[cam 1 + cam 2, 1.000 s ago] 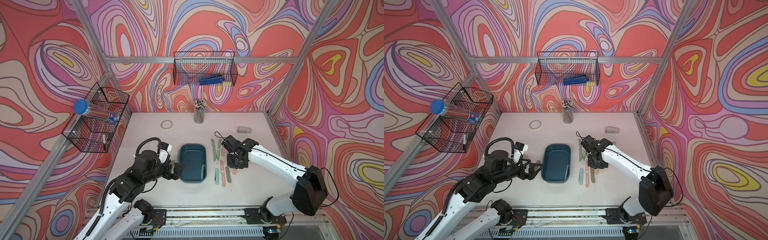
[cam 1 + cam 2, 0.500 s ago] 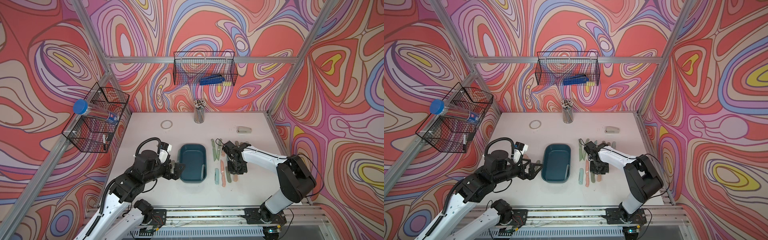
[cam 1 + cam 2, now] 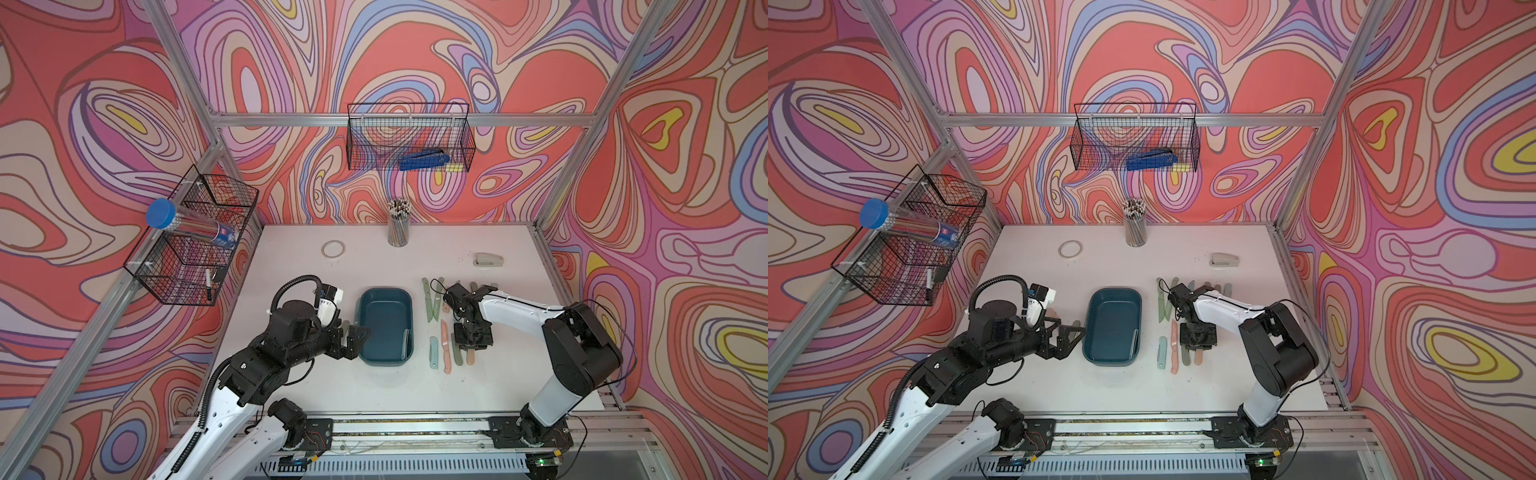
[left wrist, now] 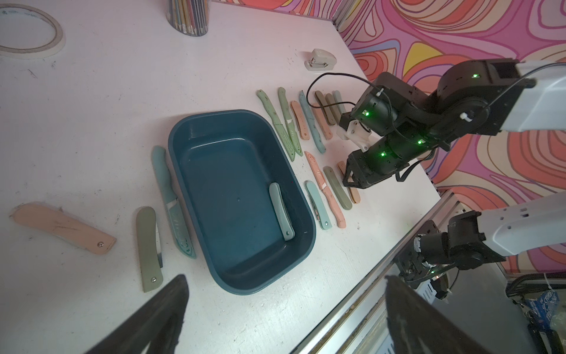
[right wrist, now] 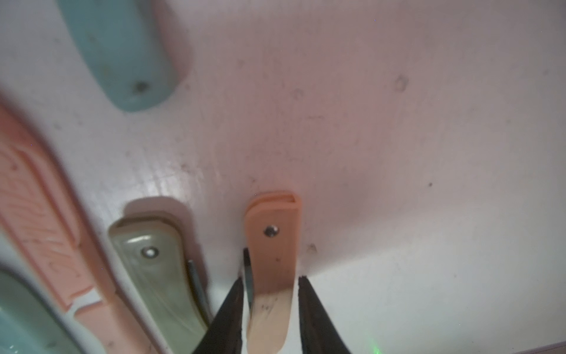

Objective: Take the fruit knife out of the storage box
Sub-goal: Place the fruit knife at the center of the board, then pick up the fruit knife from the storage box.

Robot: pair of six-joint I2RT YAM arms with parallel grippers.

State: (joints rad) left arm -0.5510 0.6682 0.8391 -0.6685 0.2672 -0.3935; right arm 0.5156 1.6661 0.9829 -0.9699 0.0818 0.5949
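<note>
- Both top views are looking steeply down from high above the near edge, sharing nearly the whole tabletop.
- The left wrist camera is looking from the left, at middling distance, across the storage box toward the right arm.
- The right wrist camera is sitting very close over the tabletop, framing a peach knife.

Knife in storage box; knife rows right of box, three knives left.
</note>
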